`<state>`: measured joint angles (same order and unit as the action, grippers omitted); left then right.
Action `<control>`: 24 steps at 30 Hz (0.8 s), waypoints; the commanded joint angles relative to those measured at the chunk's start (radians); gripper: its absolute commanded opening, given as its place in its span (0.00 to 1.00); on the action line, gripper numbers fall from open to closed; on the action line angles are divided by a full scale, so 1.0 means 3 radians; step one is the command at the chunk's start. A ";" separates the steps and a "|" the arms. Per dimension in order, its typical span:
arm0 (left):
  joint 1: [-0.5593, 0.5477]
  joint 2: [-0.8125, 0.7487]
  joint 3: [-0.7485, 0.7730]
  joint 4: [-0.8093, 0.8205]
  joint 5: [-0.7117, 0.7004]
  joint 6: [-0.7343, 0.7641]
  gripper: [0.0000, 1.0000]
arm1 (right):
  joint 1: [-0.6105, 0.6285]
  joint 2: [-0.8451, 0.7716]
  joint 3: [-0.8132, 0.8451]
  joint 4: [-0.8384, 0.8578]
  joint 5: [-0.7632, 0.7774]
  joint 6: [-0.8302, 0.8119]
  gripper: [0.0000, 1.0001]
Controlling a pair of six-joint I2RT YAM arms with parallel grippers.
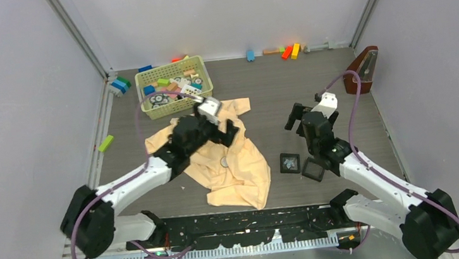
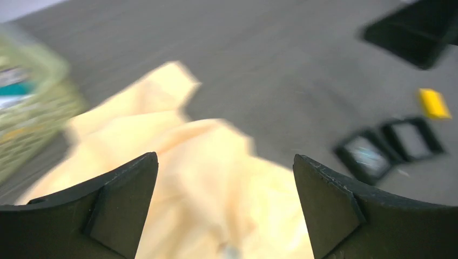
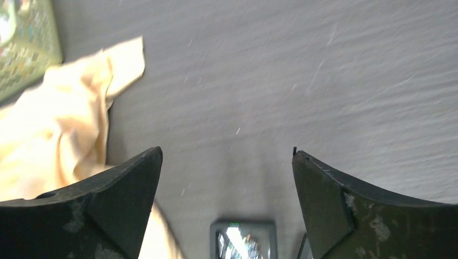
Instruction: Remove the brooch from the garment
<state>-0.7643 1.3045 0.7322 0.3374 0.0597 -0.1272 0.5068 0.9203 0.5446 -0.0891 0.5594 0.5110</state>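
The brooch lies as a small silvery, pale-blue glint inside a black square tray. The tray stands on the grey tabletop, just right of the garment and not touching it. A second black tray stands just beside the first one, on its right.

The right end effector has its two fingers wide apart, with only bare tabletop between them, and it holds nothing. In its own camera the tray with the brooch shows at the lower edge, between the fingers and on the wrist side of their tips.

The left end effector is also fully spread and holds nothing. It is above the pale orange garment, and from there the brooch is away to its right, off the cloth. Its fingers do not touch the fabric.

A flat grey disc sits on the garment near the left wrist. Behind the cloth stands a green basket of coloured pieces, and any print on them is too small to read. A brown metronome stands at the far right.
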 commanded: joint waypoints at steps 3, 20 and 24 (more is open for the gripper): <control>0.1041 -0.0756 -0.0446 -0.0654 -0.0704 0.0120 1.00 | -0.0664 0.0502 0.0144 0.0839 0.0242 -0.0343 1.00; 0.2528 0.0146 -0.1137 0.1137 -0.0573 0.0054 0.99 | -0.1505 0.1867 -0.0956 0.3987 -0.0382 -0.1197 0.91; 0.2532 0.0744 -0.1414 0.2301 -0.0502 0.0151 0.98 | -0.1590 0.2116 -0.0701 0.3612 -0.0669 -0.1203 0.93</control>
<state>-0.0105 1.3968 0.3603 0.6182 -0.1200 -0.0994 0.0505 1.5402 0.2680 0.8513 0.4603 0.1471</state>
